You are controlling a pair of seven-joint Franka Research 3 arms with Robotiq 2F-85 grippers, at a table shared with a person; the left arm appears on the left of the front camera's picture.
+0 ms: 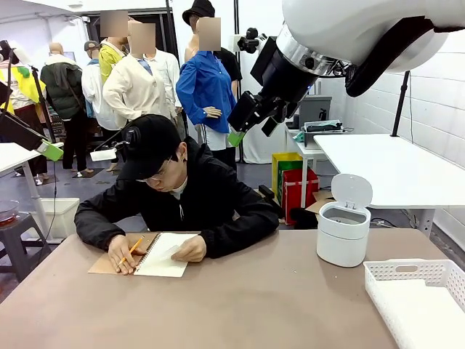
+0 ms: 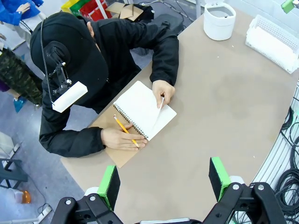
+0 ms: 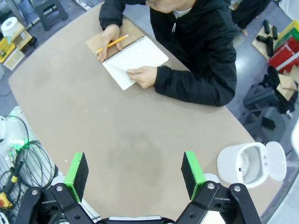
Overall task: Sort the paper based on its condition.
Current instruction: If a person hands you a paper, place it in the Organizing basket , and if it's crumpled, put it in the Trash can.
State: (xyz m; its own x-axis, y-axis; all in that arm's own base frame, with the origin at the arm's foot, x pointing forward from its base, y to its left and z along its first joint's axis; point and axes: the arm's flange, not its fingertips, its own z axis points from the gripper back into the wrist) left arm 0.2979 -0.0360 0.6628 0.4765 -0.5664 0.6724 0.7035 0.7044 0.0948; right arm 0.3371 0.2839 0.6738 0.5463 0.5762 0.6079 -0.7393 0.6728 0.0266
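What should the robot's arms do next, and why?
Probably wait: the left gripper and right gripper hang open high above the table, while the person's hand lifts a page bound in the notebook, so it isn't ready to pick.

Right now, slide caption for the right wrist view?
Open green-padded right gripper above tan table; person in black with yellow pencil at white spiral-bound notebook.

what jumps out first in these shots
A person in black bends over a notebook at the far side of the table, pencil in hand. A white bin with its lid up stands to the right, a white basket nearer. The left gripper and right gripper hang open above it.
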